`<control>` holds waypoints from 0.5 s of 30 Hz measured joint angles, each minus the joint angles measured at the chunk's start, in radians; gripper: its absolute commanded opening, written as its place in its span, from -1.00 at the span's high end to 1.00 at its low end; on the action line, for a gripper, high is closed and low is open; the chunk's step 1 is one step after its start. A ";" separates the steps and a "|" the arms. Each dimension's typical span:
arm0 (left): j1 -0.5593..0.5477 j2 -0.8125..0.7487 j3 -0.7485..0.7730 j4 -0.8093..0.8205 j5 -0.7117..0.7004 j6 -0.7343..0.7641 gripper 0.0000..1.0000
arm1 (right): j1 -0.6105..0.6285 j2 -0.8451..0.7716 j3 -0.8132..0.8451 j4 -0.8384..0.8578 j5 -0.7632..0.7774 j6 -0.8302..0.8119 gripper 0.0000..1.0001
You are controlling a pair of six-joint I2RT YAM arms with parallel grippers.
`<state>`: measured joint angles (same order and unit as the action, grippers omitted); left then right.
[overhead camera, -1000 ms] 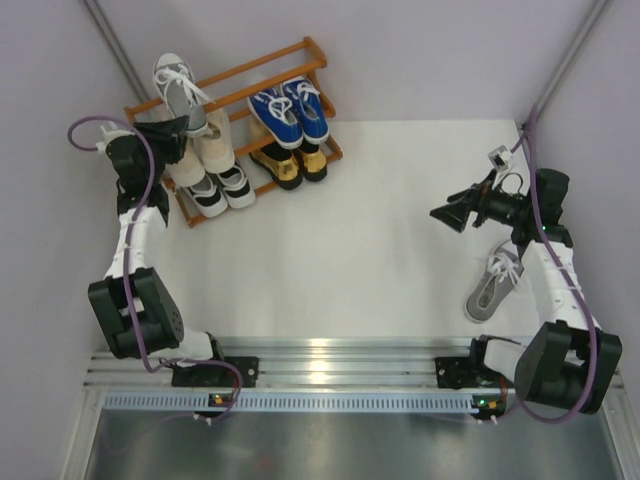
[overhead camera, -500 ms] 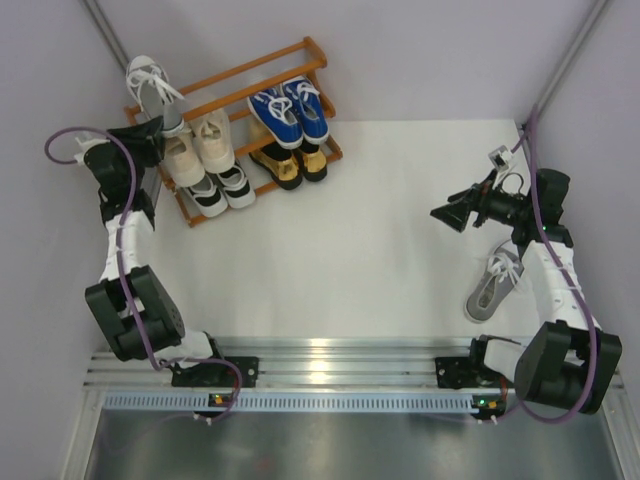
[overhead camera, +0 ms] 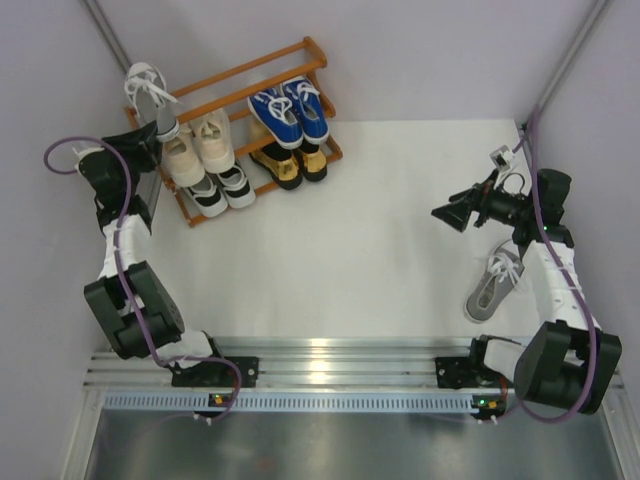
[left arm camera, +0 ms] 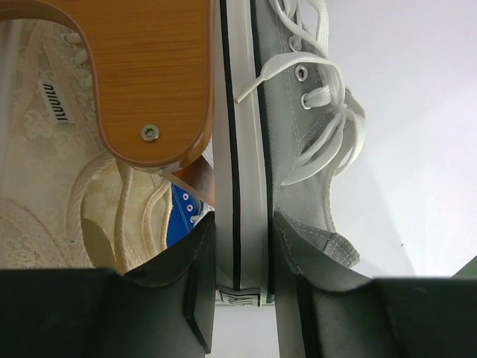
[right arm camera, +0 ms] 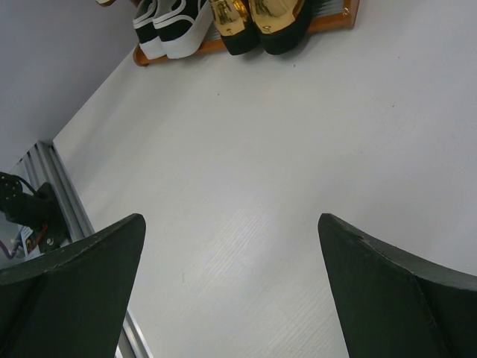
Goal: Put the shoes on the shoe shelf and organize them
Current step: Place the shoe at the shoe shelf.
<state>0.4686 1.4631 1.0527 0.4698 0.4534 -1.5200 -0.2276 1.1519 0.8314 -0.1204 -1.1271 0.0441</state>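
Observation:
My left gripper (overhead camera: 141,140) is shut on the heel of a grey sneaker (overhead camera: 151,92), holding it sole-sideways at the far left end of the shoe shelf (overhead camera: 262,63). In the left wrist view the fingers (left arm camera: 195,283) clamp the white sole and the grey sneaker (left arm camera: 298,142) runs past the shelf's wooden end piece (left arm camera: 153,74). On the shelf sit blue sneakers (overhead camera: 291,112), gold loafers (overhead camera: 290,165), beige lace-ups (overhead camera: 196,145) and black-and-white sneakers (overhead camera: 223,190). A second grey sneaker (overhead camera: 492,285) lies on the table by my right arm. My right gripper (overhead camera: 451,215) hangs open over the table.
Purple walls close in at the back and on both sides; the shelf stands in the back left corner. A metal rail (overhead camera: 320,365) carrying the arm bases runs along the near edge. The right wrist view shows the gold loafers (right arm camera: 261,19) and white tabletop (right arm camera: 246,149).
My left gripper has carried the grey sneaker leftward, from above the beige lace-ups to the shelf's left end. The right arm has not moved.

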 measured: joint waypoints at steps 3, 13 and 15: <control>0.007 0.006 0.000 0.002 0.010 -0.020 0.97 | 0.000 0.000 0.000 0.000 0.000 0.000 -0.99; 0.023 0.006 -0.016 0.022 0.026 -0.058 0.13 | -0.011 0.000 0.000 0.000 -0.001 0.000 -0.99; 0.026 0.006 -0.016 0.033 0.028 -0.063 -0.05 | -0.011 0.000 0.000 0.000 -0.001 0.000 -0.99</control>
<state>0.4942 1.4689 1.0370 0.5030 0.4812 -1.5826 -0.2390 1.1519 0.8314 -0.1204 -1.1278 0.0444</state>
